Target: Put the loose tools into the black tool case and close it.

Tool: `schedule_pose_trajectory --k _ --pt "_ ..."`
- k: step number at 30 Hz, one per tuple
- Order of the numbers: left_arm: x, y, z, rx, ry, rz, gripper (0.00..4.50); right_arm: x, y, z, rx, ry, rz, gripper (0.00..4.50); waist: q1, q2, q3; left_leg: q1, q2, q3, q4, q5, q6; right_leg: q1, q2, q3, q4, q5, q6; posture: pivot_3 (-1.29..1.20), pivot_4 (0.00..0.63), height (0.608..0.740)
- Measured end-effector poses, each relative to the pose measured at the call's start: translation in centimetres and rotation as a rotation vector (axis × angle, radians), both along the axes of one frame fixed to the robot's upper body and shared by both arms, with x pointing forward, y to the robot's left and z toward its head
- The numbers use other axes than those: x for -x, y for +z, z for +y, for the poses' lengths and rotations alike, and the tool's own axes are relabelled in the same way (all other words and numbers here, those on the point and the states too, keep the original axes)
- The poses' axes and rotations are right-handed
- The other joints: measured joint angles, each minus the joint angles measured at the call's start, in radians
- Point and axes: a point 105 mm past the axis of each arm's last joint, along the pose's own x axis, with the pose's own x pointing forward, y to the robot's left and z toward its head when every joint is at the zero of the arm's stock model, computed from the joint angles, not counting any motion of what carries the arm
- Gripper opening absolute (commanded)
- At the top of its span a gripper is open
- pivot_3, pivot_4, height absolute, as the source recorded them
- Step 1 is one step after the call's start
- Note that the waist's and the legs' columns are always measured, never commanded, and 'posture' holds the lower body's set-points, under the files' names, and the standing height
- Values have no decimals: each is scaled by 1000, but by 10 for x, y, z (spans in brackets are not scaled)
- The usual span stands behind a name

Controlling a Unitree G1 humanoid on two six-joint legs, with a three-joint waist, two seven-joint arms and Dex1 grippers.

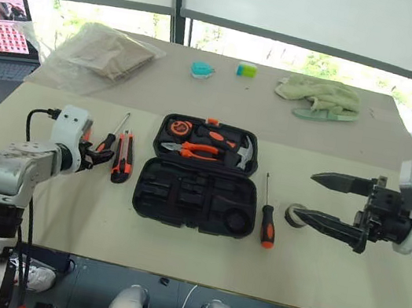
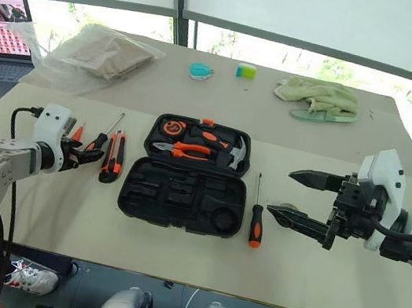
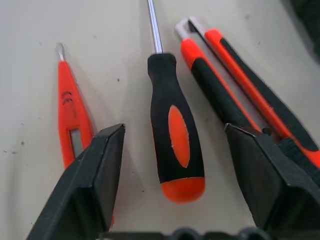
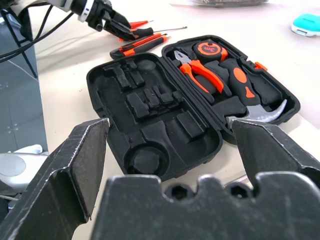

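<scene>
Case [image 1: 195, 195] lies open in the middle of the table [image 1: 327, 279], its near half showing bare moulded slots, its far half holding pliers [image 1: 194, 150] and a hammer [image 1: 242, 154]. The left gripper [image 3: 172, 145] sits low over the loose tools left of the case, fingers apart on either side of a black-and-orange screwdriver [image 3: 175, 142], with the small orange screwdriver [image 3: 70, 117] and utility knife [image 3: 250, 95] beside it. Right of the case lie another screwdriver [image 1: 267, 221] and the tape roll [image 1: 293, 215]; the right gripper [image 1: 324, 200] hangs there, fingers wide apart, holding nothing
</scene>
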Motion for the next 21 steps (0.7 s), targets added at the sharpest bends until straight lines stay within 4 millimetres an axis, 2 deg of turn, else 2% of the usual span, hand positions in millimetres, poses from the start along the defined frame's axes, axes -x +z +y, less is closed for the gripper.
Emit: schedule_pose_trajectory --k 5,6,7,10,12,17,19,21 --pt "-6 -8 0 -16 7 12 3362 2 1 2 -22 3 10 4500 0 0 0 0 0 0 0 0 0 0 0 0 0 0 0 0 150 740" --pt "-8 -9 0 -17 6 10 2839 1 2 3 -25 1 9 4500 0 0 0 0 0 0 0 0 0 0 0 0 0 0 0 0 150 740" --pt "-9 -9 0 -20 8 6 2678 1 4 3 -32 3 7 4500 0 0 0 0 0 0 1 0 0 0 0 0 0 0 0 0 150 740" --pt "-12 -9 -1 -16 9 -5 1446 0 9 5 -45 5 -9 4500 1 0 0 0 0 -1 1 0 0 1 0 0 0 0 0 0 150 740" --pt "-14 -9 0 -10 15 -6 882 0 10 6 -45 1 -15 4500 4 0 0 0 0 -1 2 0 0 1 0 0 0 0 0 0 150 740" --pt "-17 -2 0 42 43 -18 885 -1 10 6 -42 -13 -21 4500 6 0 0 -3 0 -2 4 0 0 -1 0 -1 1 1 1 0 150 740" --pt "-21 13 2 69 64 -61 885 -1 10 6 -41 -19 -20 4500 7 -1 0 -5 0 -2 5 0 0 -1 0 -2 1 1 1 0 150 740" --pt "-28 41 -1 105 52 -147 885 0 8 5 -41 -23 -13 4500 12 -1 1 -7 0 -4 8 0 1 -1 0 -4 1 1 1 0 150 740"
